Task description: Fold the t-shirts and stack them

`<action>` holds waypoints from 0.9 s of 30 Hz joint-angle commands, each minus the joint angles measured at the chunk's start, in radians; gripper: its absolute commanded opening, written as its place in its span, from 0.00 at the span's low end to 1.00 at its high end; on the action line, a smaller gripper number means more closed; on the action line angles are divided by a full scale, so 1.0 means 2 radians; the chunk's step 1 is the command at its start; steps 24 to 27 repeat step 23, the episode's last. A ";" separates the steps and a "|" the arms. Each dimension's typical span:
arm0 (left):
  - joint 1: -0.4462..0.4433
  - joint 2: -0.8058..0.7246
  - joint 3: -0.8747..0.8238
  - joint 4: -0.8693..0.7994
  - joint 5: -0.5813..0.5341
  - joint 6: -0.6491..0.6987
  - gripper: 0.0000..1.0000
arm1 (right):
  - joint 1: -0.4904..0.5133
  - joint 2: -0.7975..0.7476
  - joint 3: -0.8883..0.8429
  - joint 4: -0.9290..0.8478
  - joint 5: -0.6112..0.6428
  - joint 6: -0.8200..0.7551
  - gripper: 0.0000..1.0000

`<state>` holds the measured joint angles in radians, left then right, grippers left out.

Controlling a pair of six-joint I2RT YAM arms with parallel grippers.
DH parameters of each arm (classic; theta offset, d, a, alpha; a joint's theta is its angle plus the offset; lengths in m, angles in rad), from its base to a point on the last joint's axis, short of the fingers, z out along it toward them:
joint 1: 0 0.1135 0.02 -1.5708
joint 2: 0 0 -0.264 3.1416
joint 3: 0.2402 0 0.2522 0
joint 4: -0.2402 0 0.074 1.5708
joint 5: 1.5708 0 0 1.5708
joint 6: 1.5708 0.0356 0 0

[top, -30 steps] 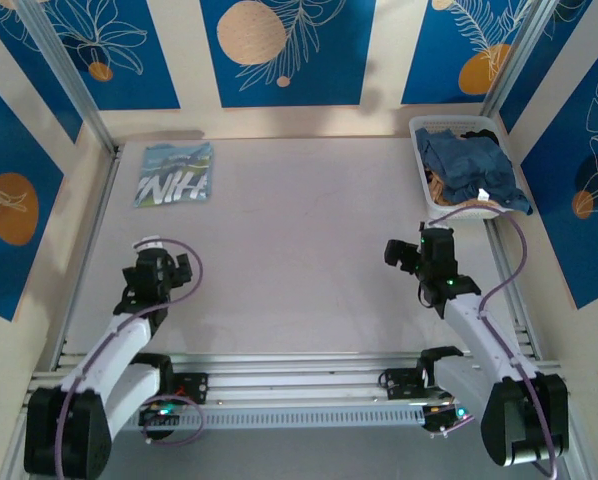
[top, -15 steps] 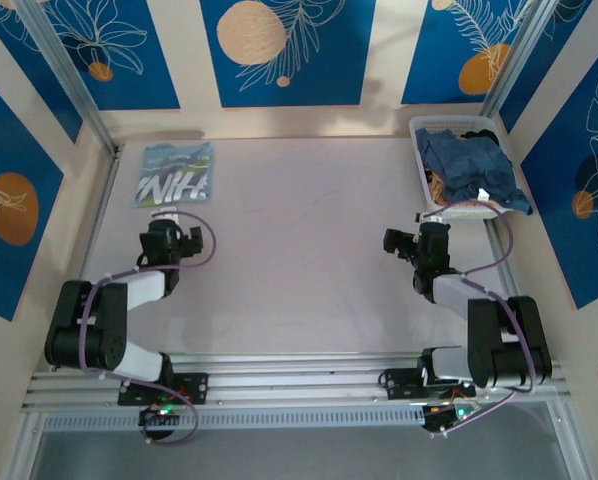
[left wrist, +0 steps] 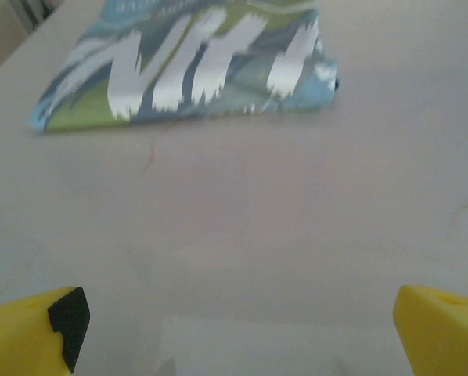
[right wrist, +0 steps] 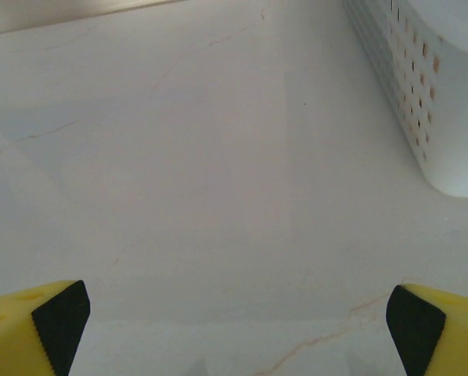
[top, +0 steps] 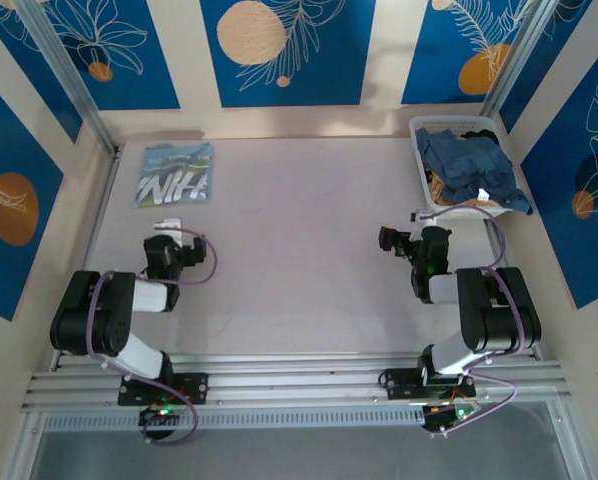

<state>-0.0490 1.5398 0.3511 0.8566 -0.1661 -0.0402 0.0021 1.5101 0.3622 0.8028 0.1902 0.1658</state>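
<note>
A folded light blue t-shirt (top: 176,173) with bold white lettering lies flat at the table's far left; the left wrist view has it ahead as the same t-shirt (left wrist: 191,66). Dusty blue t-shirts (top: 467,165) are heaped in the basket at the far right. My left gripper (top: 165,226) rests low near the left side, short of the folded shirt, open with nothing between its yellow fingers (left wrist: 38,333). My right gripper (top: 415,222) sits low at the right, just in front of the basket, open and empty, its fingers (right wrist: 30,329) wide apart.
The white plastic mesh basket (top: 426,170) stands at the far right corner; its perforated wall (right wrist: 433,86) is close on the right in the right wrist view. Metal frame rails run along the table's left, right and near edges. Bare table (top: 299,230) lies between the arms.
Both arms have brought their grippers down a little, staying low over the table with elbows bent and raised. The grippers moved a little toward the far side. The shirts stayed put.
</note>
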 commanded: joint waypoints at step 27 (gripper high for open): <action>-0.011 -0.002 0.014 0.008 0.006 0.023 1.00 | 0.012 0.007 0.018 0.021 0.018 -0.022 0.99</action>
